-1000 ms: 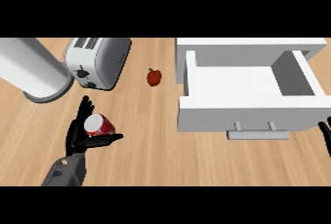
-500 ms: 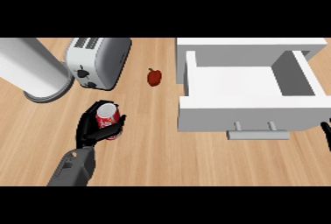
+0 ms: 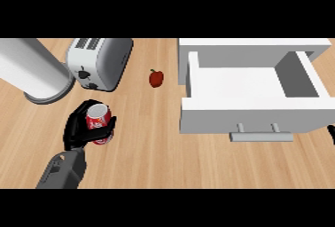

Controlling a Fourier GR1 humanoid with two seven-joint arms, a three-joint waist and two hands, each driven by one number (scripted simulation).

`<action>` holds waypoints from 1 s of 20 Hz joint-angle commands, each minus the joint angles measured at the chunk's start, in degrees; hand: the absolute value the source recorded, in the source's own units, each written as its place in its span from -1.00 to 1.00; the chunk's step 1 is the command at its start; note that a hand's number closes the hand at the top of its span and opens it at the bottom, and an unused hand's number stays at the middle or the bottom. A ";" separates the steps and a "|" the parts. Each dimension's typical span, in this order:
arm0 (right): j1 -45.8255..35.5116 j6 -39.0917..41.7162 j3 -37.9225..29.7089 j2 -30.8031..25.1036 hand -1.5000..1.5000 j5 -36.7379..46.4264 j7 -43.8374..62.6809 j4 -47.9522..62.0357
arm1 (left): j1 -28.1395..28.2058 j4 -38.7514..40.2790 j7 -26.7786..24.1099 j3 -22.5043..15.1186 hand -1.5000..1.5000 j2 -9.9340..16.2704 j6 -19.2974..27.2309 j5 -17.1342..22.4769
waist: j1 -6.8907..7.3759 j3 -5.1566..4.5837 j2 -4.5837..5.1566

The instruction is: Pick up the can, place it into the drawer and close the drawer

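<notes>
Wooden counter [image 3: 163, 159] fills the frame from edge to edge. Upper right: white drawer [image 3: 252, 95], pulled open, its interior bare and its front panel facing the lower edge; a grey handle [image 3: 260, 134] projects from that panel. Upper left corner: a large pale grey cylinder [image 3: 29, 68] standing on a round base, cut by the left edge of the frame. Just right of the cylinder, at the upper edge: a silver toaster [image 3: 99, 62] with two slots on top and dark controls on its near face. Lower left: the grey forearm of the left arm rises from the lower edge and ends in the black left hand [image 3: 77, 131], left of centre. The hand's fingers and thumb are curled round the red can [image 3: 98, 122], which stands roughly upright with its pale top showing above the fingers; the can lies below the toaster and well apart from the drawer. Upper centre, between toaster and drawer: a small red pepper [image 3: 156, 78] lying on the wood. Right edge, below the drawer: a sliver of the black right hand [image 3: 332, 134]; whether its fingers are curled or straight cannot be told.
</notes>
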 commanded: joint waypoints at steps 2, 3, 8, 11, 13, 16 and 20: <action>4.22 -0.93 2.39 0.70 -1.00 0.77 -3.11 -1.00 | 0.68 -9.16 5.19 -1.53 1.00 -0.37 0.73 0.99 | 0.00 0.03 -0.08; -3.57 -2.21 -0.56 -1.19 -1.00 -0.07 4.39 -1.12 | 1.65 -11.85 5.93 -2.02 1.00 0.03 -0.02 1.18 | 0.27 0.02 -0.05; -1.63 -1.30 -0.15 -0.63 -1.00 0.68 0.88 -0.15 | 1.33 -15.33 9.98 -4.76 1.00 0.20 -1.47 0.34 | 0.11 0.02 -0.01; 3.10 -2.44 3.57 0.71 -1.00 1.43 -2.66 -0.85 | 1.39 -23.75 16.10 -7.87 1.00 -1.53 1.39 -0.96 | 0.11 0.03 -0.09; 1.14 0.68 -2.14 -0.75 -1.00 -2.12 -2.54 1.81 | -0.32 -25.69 18.29 -8.02 1.00 -0.85 2.08 -1.53 | 0.07 0.03 -0.05; 3.48 -1.29 0.16 0.73 -1.00 -1.00 1.87 -4.98 | 0.04 -34.00 23.24 -12.82 1.00 -4.01 6.10 -4.69 | 0.18 0.03 -0.19; 1.25 -4.12 3.19 0.73 -1.00 1.45 -0.12 -3.24 | -7.69 -31.97 28.05 -12.41 1.00 -4.82 7.12 -4.64 | -0.01 0.01 -0.03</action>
